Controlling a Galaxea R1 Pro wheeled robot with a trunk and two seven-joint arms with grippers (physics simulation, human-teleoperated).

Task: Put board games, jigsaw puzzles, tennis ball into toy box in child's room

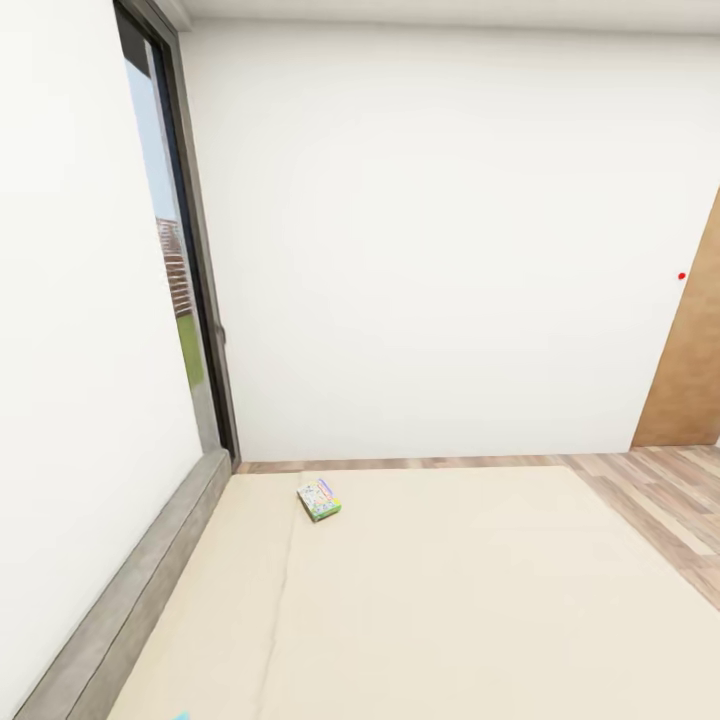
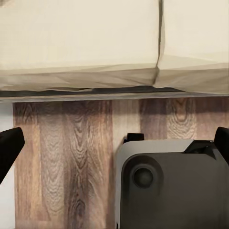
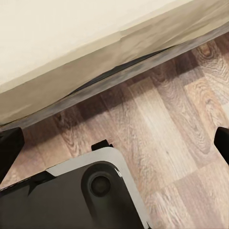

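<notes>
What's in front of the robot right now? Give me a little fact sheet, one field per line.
Place: white-walled room, wood-plank floor
Bed: beige mattress, grey headboard at the left
On the bed: one small board game, green-edged, near the far end, and the light-blue corner of a second thing at the near left
Window: tall, dark-framed, left wall
Left gripper: open, empty, above the floor beside the bed
Right gripper: open, empty, likewise

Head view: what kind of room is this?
Probably a bedroom: a wide beige bed with a game box on it, wood-plank floor, white walls and a tall window.
</notes>
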